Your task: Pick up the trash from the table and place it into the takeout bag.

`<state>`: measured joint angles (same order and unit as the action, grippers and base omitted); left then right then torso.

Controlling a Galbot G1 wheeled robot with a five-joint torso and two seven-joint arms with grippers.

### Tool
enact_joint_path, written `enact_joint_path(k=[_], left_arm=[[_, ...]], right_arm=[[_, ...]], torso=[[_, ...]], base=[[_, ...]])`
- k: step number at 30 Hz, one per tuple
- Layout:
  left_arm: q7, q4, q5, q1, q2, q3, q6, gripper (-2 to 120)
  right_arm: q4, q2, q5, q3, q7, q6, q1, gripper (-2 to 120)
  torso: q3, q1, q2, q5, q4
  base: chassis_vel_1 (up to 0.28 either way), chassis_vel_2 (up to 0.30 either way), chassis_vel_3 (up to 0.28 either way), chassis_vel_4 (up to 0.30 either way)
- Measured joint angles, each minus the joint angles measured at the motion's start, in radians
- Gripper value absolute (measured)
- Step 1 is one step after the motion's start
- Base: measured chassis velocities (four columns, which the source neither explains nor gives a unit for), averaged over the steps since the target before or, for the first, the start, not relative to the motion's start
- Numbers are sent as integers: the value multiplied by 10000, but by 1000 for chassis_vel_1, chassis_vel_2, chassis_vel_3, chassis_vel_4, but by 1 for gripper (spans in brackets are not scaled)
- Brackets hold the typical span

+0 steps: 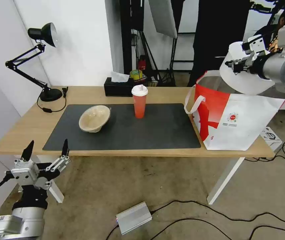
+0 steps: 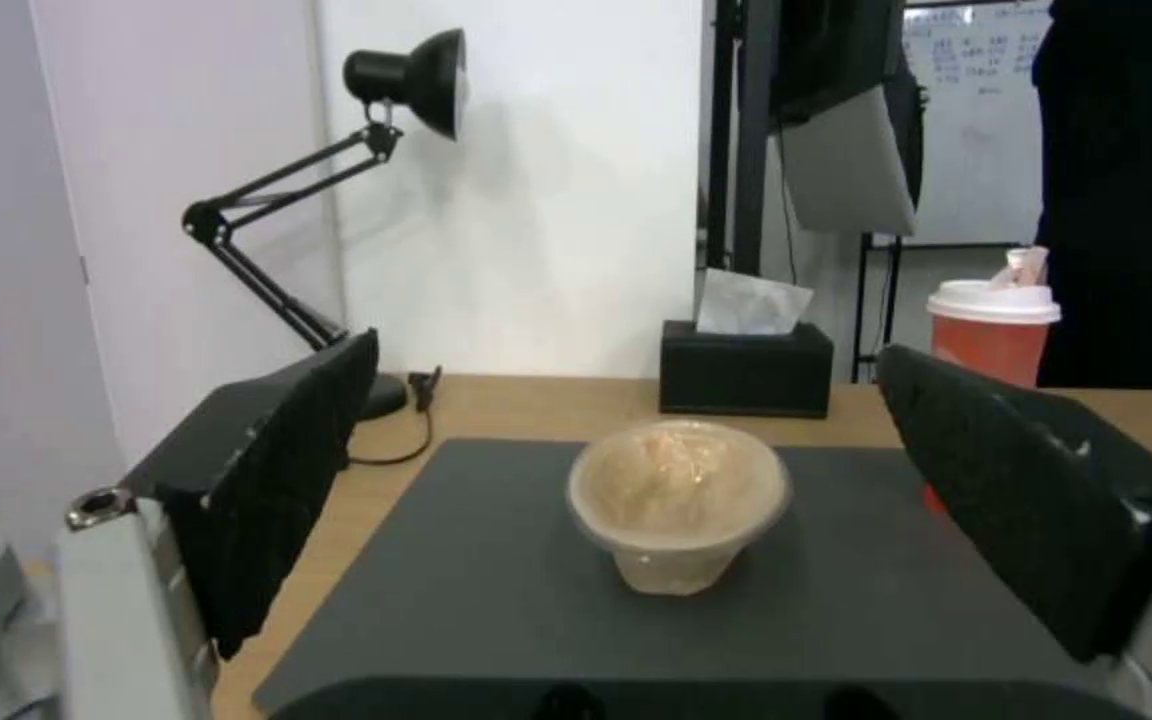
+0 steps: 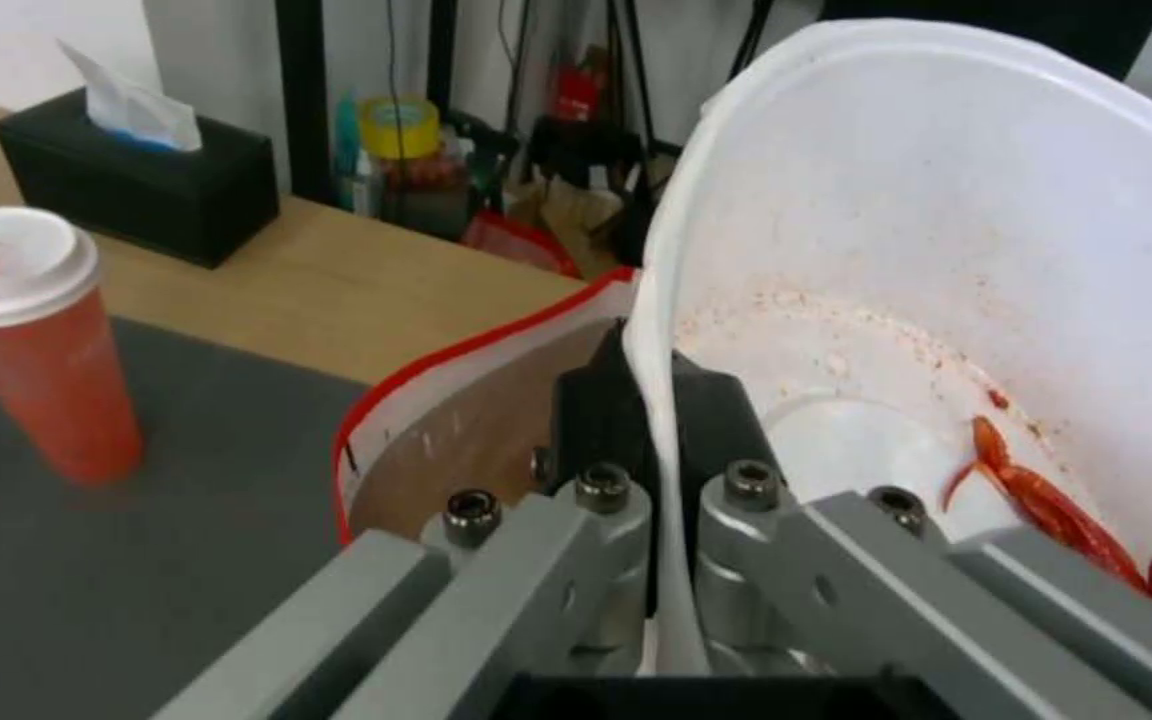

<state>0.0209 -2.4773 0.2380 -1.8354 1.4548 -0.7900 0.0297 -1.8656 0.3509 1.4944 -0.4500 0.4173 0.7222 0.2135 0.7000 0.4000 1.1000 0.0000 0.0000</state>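
Light-wood table with white legs stands against a white wall; a dark grey mat covers most of its middle. Floor below is bare concrete with loose black cables and a small silver box.

Left to right along the table: a black desk lamp at the rear left corner; the beige paper bowl, upright on the left part of the mat; a black tissue box at the rear edge; the red drink cup, upright on the mat near its rear edge; the takeout bag, open-mouthed, at the right end.

Left gripper: parked in front of the front left corner of the table, above table height, fingers spread wide, holding nothing, facing the paper bowl.

Right gripper: clamped on the rim of the white bowl, held tilted above the bag mouth. Red scraps lie inside the bowl.

Hazards, as judged:
- Thin rim grip. The bowl could pivot or slip between the fingers.
- Bag walls are soft. If the wide bowl catches the rim on release, it could fold the opening or fall outside.
- Tilt is steep. Scraps could spill onto the table or bag exterior.
- Bag sits near the right end of the table. A downward push could shift it off the edge.
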Motion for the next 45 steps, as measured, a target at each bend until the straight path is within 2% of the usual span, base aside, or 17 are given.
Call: enact_joint_path(k=[12,29,45], left_arm=[[3,55,-34,3,-31,86,0,100],[5,-58,-36,1,-25,6,3,100],[21,-99,-35,38,-35,-4,9,100]], right_arm=[[431,324,-163,-97,-1,-2,21,0],[1271,913,-203,-1216,-176,-3,1315,0],[1505,1280,-310,-1390,-198,0,1319,0]], torso=[[1,0,0,0,0],[0,0,0,0,-1],[0,0,0,-1,0]], base=[[0,0,0,0],[0,0,0,0],[0,0,0,0]])
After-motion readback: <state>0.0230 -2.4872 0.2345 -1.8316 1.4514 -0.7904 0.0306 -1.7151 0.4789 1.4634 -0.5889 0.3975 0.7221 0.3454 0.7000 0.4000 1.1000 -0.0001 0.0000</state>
